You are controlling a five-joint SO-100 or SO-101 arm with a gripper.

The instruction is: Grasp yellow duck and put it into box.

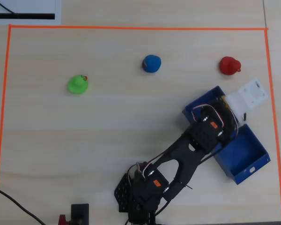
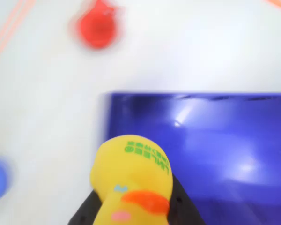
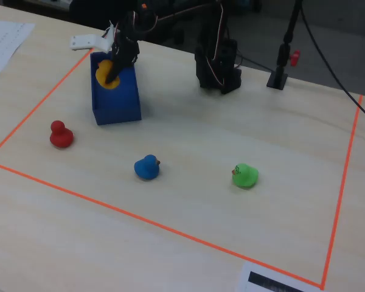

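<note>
The yellow duck [image 2: 131,173] with an orange-red beak is held between my black fingers [image 2: 181,206] in the wrist view. My gripper [image 2: 133,211] is shut on it. The duck hangs over the blue box [image 2: 215,140]. In the fixed view the duck [image 3: 105,74] sits in my gripper [image 3: 112,73] just above the far end of the box [image 3: 118,100]. In the overhead view my arm covers the duck and part of the box [image 1: 246,159].
A red duck [image 1: 229,65], a blue duck [image 1: 151,63] and a green duck [image 1: 77,84] stand apart on the wooden table. Orange tape [image 1: 131,27] marks the work area. The arm's base [image 3: 218,64] stands at the table's far side.
</note>
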